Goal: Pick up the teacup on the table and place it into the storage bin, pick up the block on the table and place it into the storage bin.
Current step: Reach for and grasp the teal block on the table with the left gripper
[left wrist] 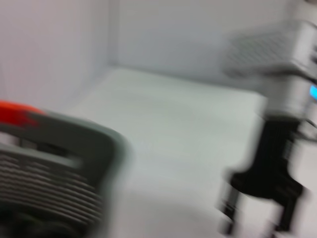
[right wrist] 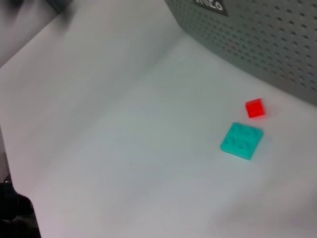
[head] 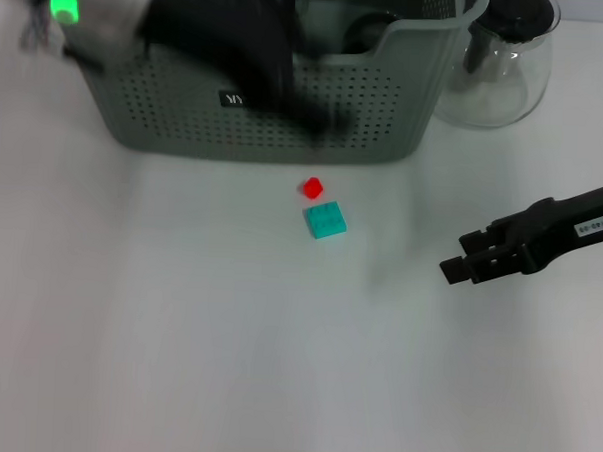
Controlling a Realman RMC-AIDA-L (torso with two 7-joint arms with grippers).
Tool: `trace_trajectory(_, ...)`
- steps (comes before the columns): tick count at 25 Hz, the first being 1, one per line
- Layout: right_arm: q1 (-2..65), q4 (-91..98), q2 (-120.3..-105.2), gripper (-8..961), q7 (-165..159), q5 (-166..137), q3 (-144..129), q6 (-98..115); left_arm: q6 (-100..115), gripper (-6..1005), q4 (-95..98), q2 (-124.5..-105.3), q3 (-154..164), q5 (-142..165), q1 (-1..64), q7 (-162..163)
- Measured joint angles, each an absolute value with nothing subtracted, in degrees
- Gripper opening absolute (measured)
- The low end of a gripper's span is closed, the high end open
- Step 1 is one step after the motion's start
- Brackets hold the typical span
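— While the white bench (head: 177, 331) carries everything, what is the biggest thing on it?
— The bin (head: 366, 119), grey-green and perforated, up at twelve o'clock in the head view, its black label facing the robot. A glass pitcher (head: 498, 69) with a black lid stands just beside it at one o'clock.
— And the arms?
— The left arm crosses the bin's near wall as a dark smear. Its left hand (head: 311, 121) is at the wall near the label; the fingers are open. The right hand (head: 458, 265) hovers over the bench at three o'clock, carrying nothing, and its fingers are part open.
— The blocks?
— A flat teal block (head: 326, 220) lies near the middle of the bench, in front of the bin. A small red block (head: 311, 187) sits just beside it, between it and the bin wall, not touching either.
— The teacup?
— A dark rounded shape shows inside the bin; I cannot say what it is.
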State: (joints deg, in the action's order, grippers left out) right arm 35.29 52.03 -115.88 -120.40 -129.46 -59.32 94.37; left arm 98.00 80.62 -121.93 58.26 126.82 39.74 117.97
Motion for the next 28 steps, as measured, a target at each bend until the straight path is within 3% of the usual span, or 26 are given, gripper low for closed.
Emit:
trace_trajectory(6, 34.95, 51.42, -114.76, 656, -120.64, -130.48, -57.47, 94.19, 99.20, 830, 76.69, -124.08, 68.74, 131.89, 38.03, 118.60)
trace_trajectory(14, 34.72, 50.95, -113.68, 656, -119.93, -132.95, -55.41, 94.14, 85.96, 830, 68.43, -124.24, 81.82, 138.20, 40.66, 126.58)
trace_trajectory(28, 34.74, 49.91, -113.38, 656, -118.78, -134.56, -54.37, 94.15, 70.79, 828, 58.00, -124.40, 89.71, 144.68, 45.35, 135.52)
